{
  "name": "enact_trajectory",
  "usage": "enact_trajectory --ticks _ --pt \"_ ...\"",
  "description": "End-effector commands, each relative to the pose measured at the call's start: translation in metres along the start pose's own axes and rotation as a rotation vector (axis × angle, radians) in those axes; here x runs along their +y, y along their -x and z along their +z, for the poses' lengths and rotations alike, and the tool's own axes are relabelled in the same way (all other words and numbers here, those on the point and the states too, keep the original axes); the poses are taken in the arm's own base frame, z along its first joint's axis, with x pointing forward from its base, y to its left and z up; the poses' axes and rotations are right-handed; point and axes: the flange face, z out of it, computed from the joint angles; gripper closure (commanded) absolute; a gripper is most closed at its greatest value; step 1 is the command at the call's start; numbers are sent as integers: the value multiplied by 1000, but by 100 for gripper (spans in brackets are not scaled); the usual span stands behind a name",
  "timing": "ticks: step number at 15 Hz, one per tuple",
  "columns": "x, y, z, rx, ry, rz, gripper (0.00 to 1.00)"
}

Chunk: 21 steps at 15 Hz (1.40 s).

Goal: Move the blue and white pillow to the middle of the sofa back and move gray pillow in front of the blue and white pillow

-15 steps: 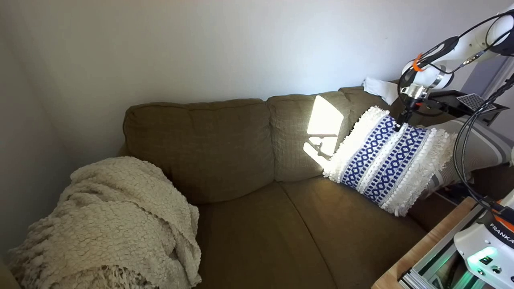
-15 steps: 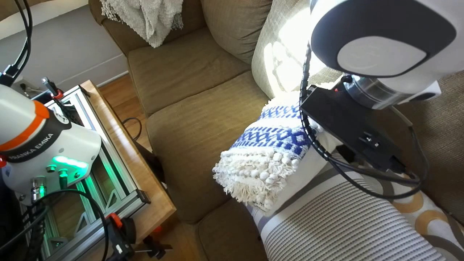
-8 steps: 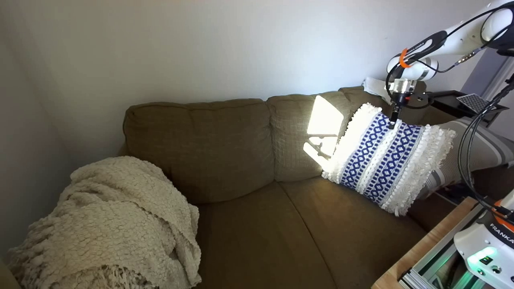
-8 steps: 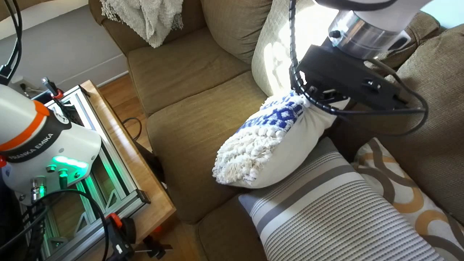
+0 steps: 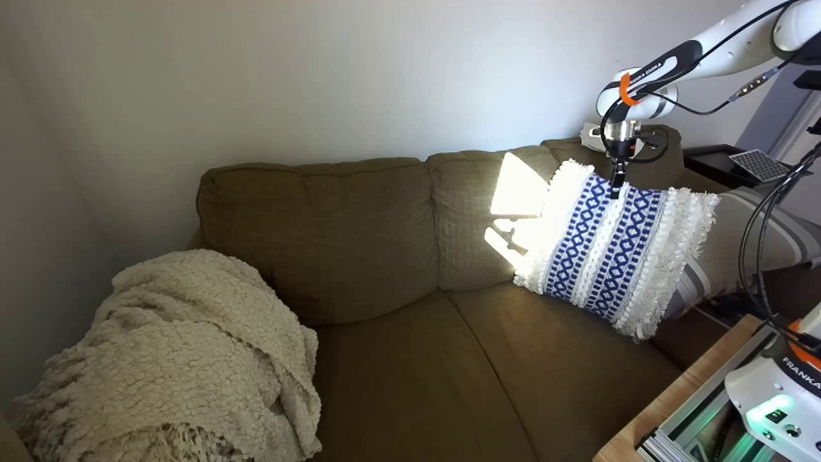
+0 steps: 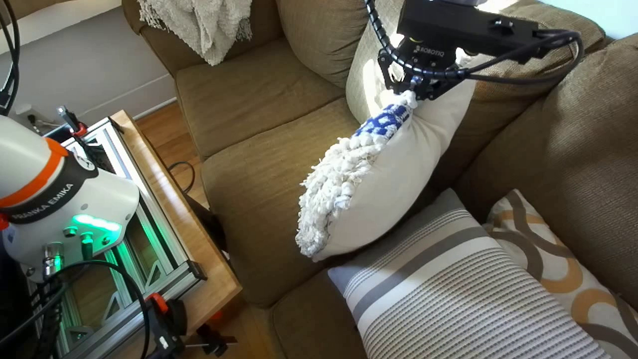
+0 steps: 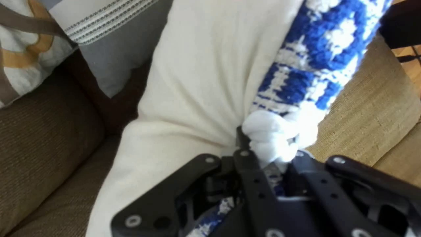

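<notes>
Wrist view's got the gripper [image 7: 271, 148] pinched on the top edge of the blue and white pillow [image 7: 204, 85], and both exterior views have that pillow tilted over the seat [image 6: 259, 194] near the sofa back [image 5: 333, 237], just beside the gray pillow [image 6: 448, 279] and well apart from the fluffy blanket [image 5: 186, 346].

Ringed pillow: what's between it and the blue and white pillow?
The striped gray pillow lies between the ringed pillow and the blue and white pillow, in an exterior view.

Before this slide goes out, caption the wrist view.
The gripper pinches the blue and white pillow by its edge, creasing the cream backing; the gray striped pillow shows at upper left.
</notes>
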Motion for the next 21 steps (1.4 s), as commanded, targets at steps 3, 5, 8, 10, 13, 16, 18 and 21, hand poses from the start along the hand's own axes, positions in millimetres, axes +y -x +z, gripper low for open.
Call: enact_trajectory --ticks 3,5,8,10,13,16,18,21 --pt "-53 -8 -46 -34 124 -119 96" --pt "-68 -10 -54 -41 154 -146 96" --pt "-87 -12 -65 -48 209 -182 96" --pt "-93 -8 -68 -38 221 -188 96" --pt "-85 -22 -53 -34 180 -174 83" --pt "-88 -19 -54 -35 182 -174 96" --pt "-92 -34 -58 -41 220 -204 96" --pt "-93 -60 -65 -67 275 -284 96"
